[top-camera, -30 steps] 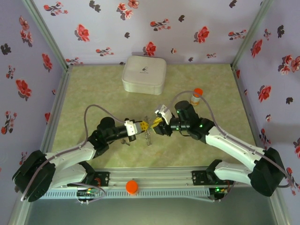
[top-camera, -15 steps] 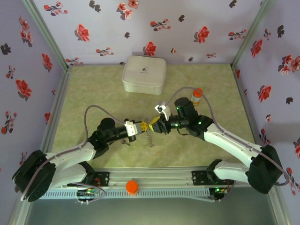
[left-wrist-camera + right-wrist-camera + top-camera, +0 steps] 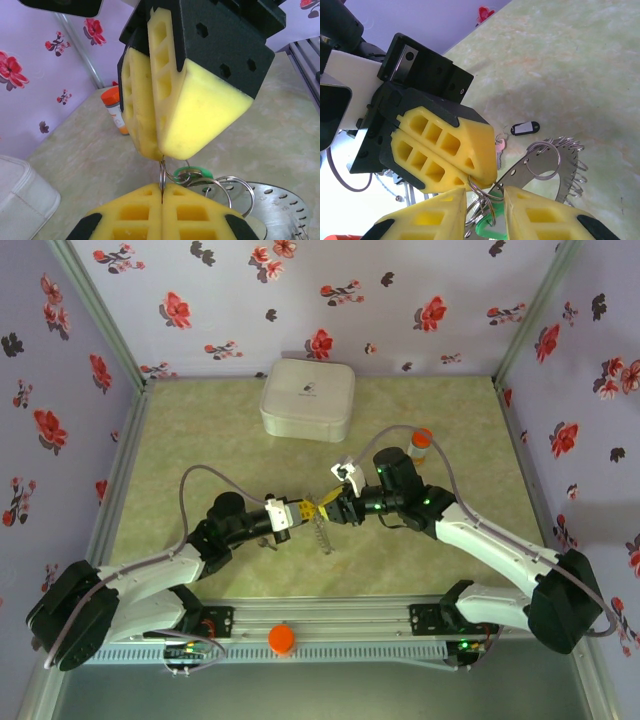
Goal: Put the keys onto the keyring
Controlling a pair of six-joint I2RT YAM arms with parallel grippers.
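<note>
- Clamped shut with the left gripper [image 3: 162, 190] on a thin wire loop [image 3: 162, 172].
- Right gripper [image 3: 485, 197] fingers slightly apart around small rings and the green tab [image 3: 487, 229]; cannot tell whether gripping.
- Keyring [image 3: 567, 170] between both grippers.
- Black key [image 3: 522, 128] flat on the table [image 3: 580, 65].

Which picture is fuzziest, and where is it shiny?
Left wrist view: the bottle and wall behind are soft, the right claw sharp. Right wrist view: the keyring glints, and the bottom-left corner is washed out white. Top view: even light, faint shadows, nothing glaring.
</note>
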